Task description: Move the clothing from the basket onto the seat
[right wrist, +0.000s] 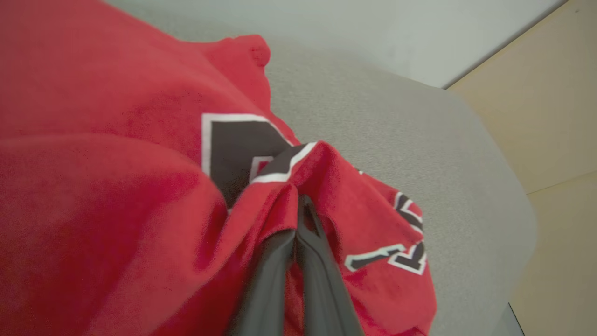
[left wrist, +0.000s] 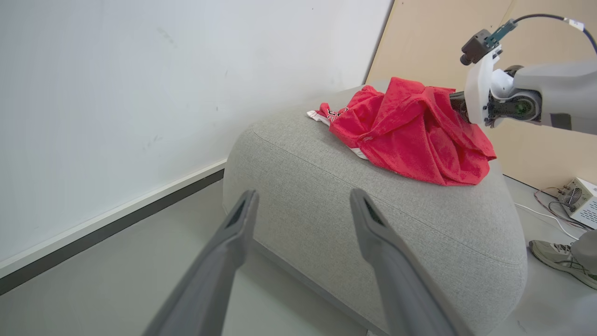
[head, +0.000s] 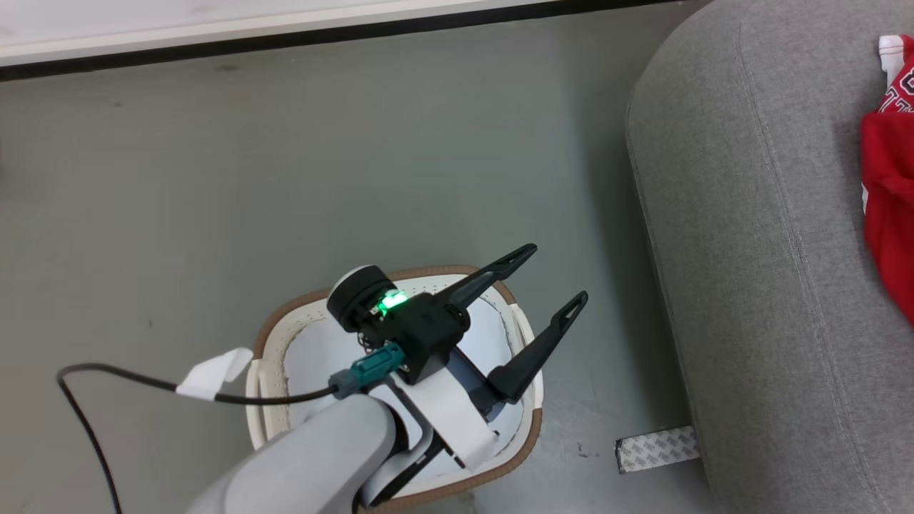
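Left gripper (head: 557,273) is nearest in the head view, its two dark fingers spread wide with nothing between them. It hangs over the basket (head: 421,272): pale lining shows beneath the finger roots, and both fingertips project past the tan rim toward the seat (head: 750,250). A black cable (head: 128,375) bearing a white tag (head: 214,371) trails behind the wrist. On the floor beyond the basket, off the right-hand finger, a strip of tape (head: 657,448) lies at the foot of the seat. In the left wrist view the gripper (left wrist: 303,192) points at the seat (left wrist: 419,219), whose grey flank fills the gap between the fingers. The clothing (left wrist: 410,135) is heaped on the seat's top, above and right of the fingertips, and the right arm's wrist meets the heap from the far side. Further right, a person's shoe (left wrist: 557,259) rests on the floor near a pale box (left wrist: 583,200) with loose wires. Right gripper (right wrist: 298,205) has its fingers pressed together on a fold of the clothing (right wrist: 116,163), beside the black-and-white lettering. The garment lies on the seat (right wrist: 396,121), which extends beyond the fingertips.
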Robot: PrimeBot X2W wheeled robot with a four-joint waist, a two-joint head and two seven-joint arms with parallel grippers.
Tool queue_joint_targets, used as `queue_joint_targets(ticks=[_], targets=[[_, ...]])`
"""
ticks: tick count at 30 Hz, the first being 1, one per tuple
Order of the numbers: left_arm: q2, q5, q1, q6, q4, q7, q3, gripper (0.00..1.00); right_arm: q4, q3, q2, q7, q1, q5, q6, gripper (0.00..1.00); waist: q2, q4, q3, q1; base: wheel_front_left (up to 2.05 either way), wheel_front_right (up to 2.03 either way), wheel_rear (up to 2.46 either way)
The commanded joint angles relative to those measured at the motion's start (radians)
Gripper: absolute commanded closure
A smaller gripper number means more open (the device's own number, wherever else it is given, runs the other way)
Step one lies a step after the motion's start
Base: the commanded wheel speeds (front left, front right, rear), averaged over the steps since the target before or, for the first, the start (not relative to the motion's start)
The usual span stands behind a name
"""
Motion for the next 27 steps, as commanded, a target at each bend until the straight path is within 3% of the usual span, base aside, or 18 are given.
queue_joint_targets(ticks=[1, 2, 3, 4, 5, 11, 16, 22, 27], targets=[[0.004, -0.003, -0.006, 0.002, 0.006, -0.008, 0.004, 0.00, 0.014, 0.006, 0.011, 0.008, -0.012, -0.006, -0.002, 0.58, 0.0000, -0.003, -0.003, -0.0002, 0.00, 0.00, 0.00], [0.005, -0.006, -0.004, 0.004, 0.008, -0.010, 0.005, 0.00, 0.024, 0.007, 0.021, 0.015, -0.019, -0.011, -0.002, 0.52, 0.0000, -0.005, -0.005, -0.0002, 0.00, 0.00, 0.00], [0.006, -0.009, -0.001, 0.005, 0.011, -0.010, 0.006, 0.00, 0.035, 0.011, 0.032, 0.022, -0.024, -0.016, -0.002, 0.39, 0.0000, -0.008, -0.009, -0.0002, 0.00, 0.00, 0.00], [0.007, -0.012, 0.002, 0.005, 0.013, -0.011, 0.006, 0.00, 0.042, 0.016, 0.042, 0.027, -0.028, -0.022, -0.002, 0.12, 0.0000, -0.011, -0.013, -0.0002, 0.00, 0.00, 0.00], [0.008, -0.014, 0.004, 0.004, 0.016, -0.011, 0.006, 0.00, 0.045, 0.018, 0.048, 0.030, -0.033, -0.026, -0.002, 0.00, 0.0000, -0.014, -0.019, -0.0002, 0.00, 0.00, 0.00], [0.008, -0.024, 0.032, 0.010, 0.045, -0.027, 0.007, 0.00, 0.054, 0.054, 0.050, 0.056, -0.042, -0.027, -0.002, 0.00, 0.0000, -0.036, -0.105, -0.0002, 0.00, 0.00, 0.00], [-0.001, -0.053, 0.086, 0.025, 0.078, -0.054, 0.014, 0.00, 0.025, 0.137, 0.007, 0.120, -0.003, 0.008, -0.002, 0.00, 0.0000, -0.043, -0.236, -0.0002, 0.00, 0.00, 0.00], [0.005, -0.102, 0.174, 0.062, 0.100, -0.078, 0.056, 0.00, -0.071, 0.264, -0.093, 0.203, 0.061, 0.101, -0.002, 0.00, 0.0000, -0.036, -0.401, -0.0002, 0.00, 0.00, 0.00], [0.023, -0.132, 0.226, 0.102, 0.081, -0.088, 0.111, 0.00, -0.214, 0.322, -0.163, 0.187, 0.112, 0.233, -0.002, 0.00, 0.0000, -0.005, -0.491, -0.0002, 0.00, 0.00, 0.00]])
